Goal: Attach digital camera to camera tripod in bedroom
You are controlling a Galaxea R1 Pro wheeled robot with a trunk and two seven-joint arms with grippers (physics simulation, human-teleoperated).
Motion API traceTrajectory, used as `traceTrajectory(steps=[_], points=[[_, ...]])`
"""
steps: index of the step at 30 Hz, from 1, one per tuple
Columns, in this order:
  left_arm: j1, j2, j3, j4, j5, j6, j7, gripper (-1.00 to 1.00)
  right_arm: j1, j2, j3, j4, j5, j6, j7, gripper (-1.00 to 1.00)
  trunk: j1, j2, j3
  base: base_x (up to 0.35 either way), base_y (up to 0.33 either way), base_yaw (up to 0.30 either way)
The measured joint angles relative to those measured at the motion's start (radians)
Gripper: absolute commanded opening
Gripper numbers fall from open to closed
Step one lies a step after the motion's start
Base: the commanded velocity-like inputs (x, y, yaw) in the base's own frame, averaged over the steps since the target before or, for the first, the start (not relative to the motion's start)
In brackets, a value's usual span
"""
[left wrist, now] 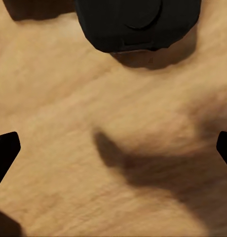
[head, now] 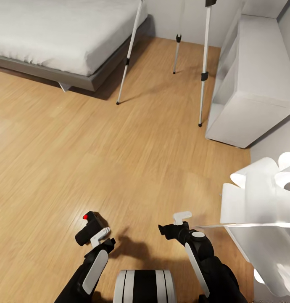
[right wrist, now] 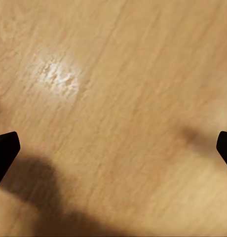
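Observation:
The digital camera, black and boxy with a red dot on top, lies on the light wood floor of the bedroom. My left gripper hangs just beside and above it, open, its fingers apart from the camera. In the left wrist view the camera sits beyond the spread black fingertips. My right gripper is open over bare floor, with nothing between its fingertips. The camera tripod stands at the far end of the room; three silver-white legs with black joints show, and its head is out of view.
A grey bed with a white mattress fills the far left. A white shelf unit stands against the right wall next to the tripod. A white curved-shape object juts in close at my right. Open floor lies between me and the tripod.

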Motion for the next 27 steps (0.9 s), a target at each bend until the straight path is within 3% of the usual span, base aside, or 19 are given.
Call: traceTrajectory(steps=[27], points=[[0.0, 0.0, 0.0, -0.009, 0.0, 0.0, 0.001, 1.0, 0.0, 0.0, 0.0, 0.0, 0.0, 0.001, 0.0, 1.0, 0.0, 0.0, 0.0, 0.0, 0.0, 0.0]])
